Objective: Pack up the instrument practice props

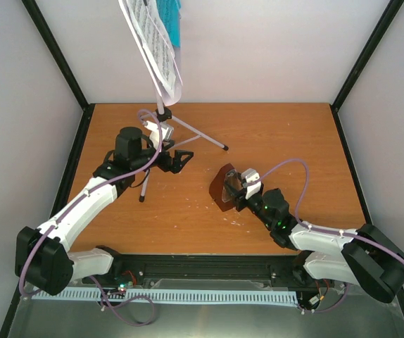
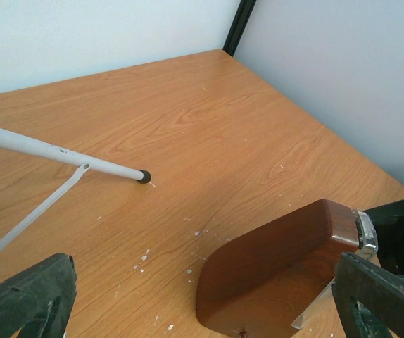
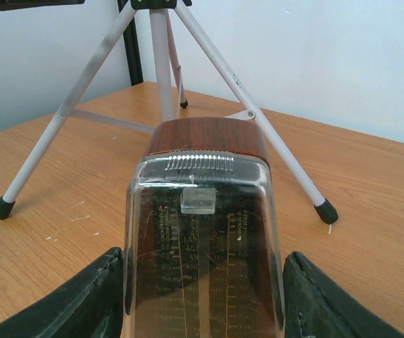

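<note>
The brown pyramid metronome (image 1: 222, 191) with clear cover (image 3: 202, 239) is tilted at mid-table. My right gripper (image 1: 237, 184) is shut on it, with a finger (image 3: 68, 303) pressed on each side of the cover. It also shows in the left wrist view (image 2: 272, 274). The silver-white tripod music stand (image 1: 162, 116) stands at the back left, holding white sheet music (image 1: 156, 49) and a teal booklet (image 1: 174, 21). My left gripper (image 1: 181, 161) is open and empty, between the stand's legs and the metronome. Its fingers (image 2: 29, 303) are spread wide.
The stand's legs (image 3: 82, 84) spread over the table just behind the metronome. One rubber foot (image 2: 143, 177) rests ahead of my left gripper. White walls with black corner posts (image 1: 61, 56) enclose the wooden table (image 1: 286, 141).
</note>
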